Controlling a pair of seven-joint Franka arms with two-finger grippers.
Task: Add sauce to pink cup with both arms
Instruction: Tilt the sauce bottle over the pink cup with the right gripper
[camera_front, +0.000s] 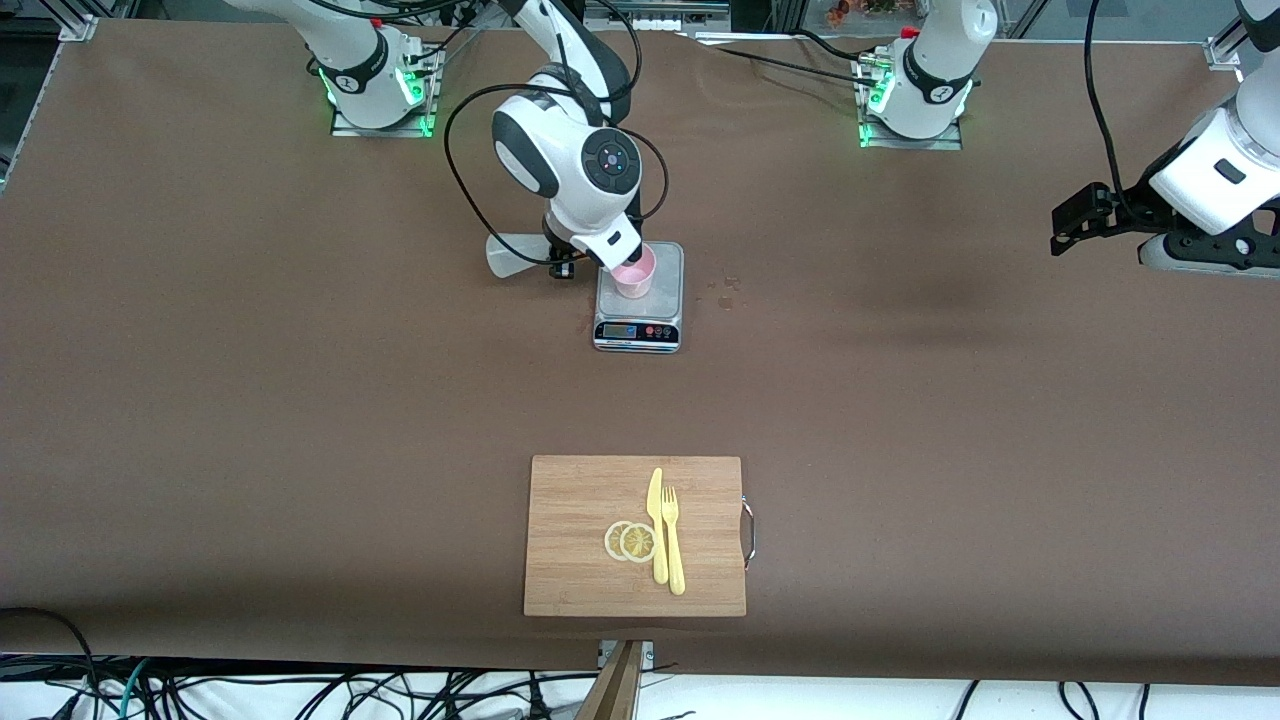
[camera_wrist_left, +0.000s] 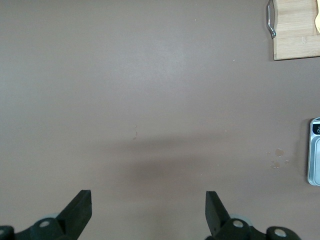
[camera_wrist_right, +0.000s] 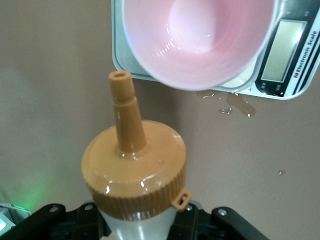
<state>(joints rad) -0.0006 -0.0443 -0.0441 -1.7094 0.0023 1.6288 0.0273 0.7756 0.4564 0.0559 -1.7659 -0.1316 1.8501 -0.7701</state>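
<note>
Tilting the sauce almost flat, the right gripper hangs beside the scale in the front view. The bottle's long axis runs along the tabletop, base toward the right arm's end, and its nozzle end is hidden under the wrist. The pink cup stands on the scale, just beside that wrist. The left gripper waits well apart, over the left arm's end of the tabletop.

From the left wrist, the left gripper stands released over bare tabletop, nothing between its fingers; only a cutting board's corner and the scale's edge show, with a few drops near the scale.

From the right wrist, the right gripper is clenched on the sauce below its orange cap. The nozzle points toward the cup, but its tip sits short of the rim, over tabletop rather than over the cup's mouth. The cup looks empty, so pouring seems yet to come. The nozzle probably needs carrying forward over the rim first.
</note>
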